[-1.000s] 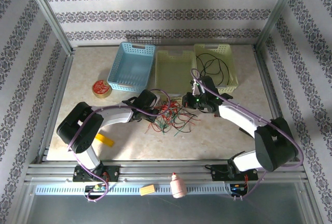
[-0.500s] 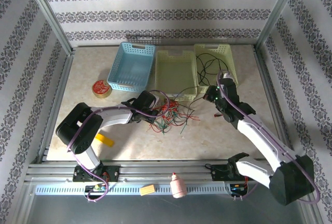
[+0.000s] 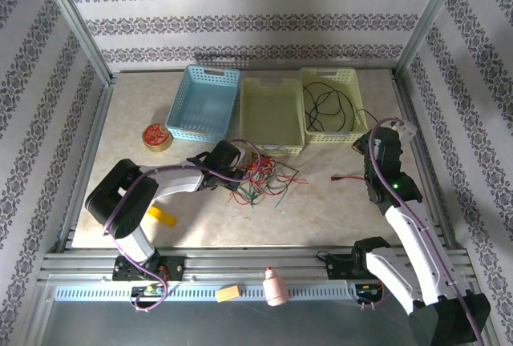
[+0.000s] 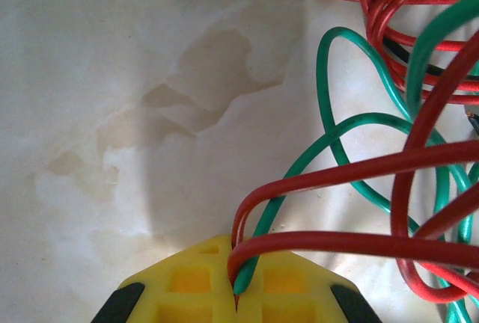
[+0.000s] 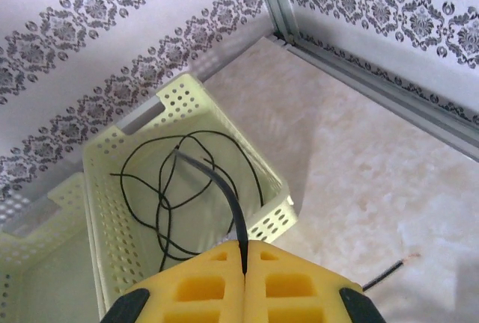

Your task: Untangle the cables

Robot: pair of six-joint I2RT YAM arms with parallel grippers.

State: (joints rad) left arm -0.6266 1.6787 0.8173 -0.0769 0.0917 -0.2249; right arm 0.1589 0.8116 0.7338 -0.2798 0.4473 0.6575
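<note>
Two grippers, each pinched shut on wire.

Near the middle of the table (image 3: pixel 321 210), just in front of the baskets along its far edge, the cables (image 3: pixel 260 176) lie in a loose red and green heap. The left gripper (image 4: pixel 236 297) reaches into the heap's left side, its yellow fingers (image 4: pixel 187 282) closed tight on a red loop and a green end where they pass between the tips. By the table's right edge, the right gripper (image 5: pixel 245 263) is raised, jaws fully together on a black cable (image 5: pixel 217 181). That cable sticks out from the tips towards the pale yellow basket (image 3: pixel 357 94) at the far right corner, where another black cable lies coiled. A short red wire (image 3: pixel 346 176) lies alone on the table between the heap and the right arm.
</note>
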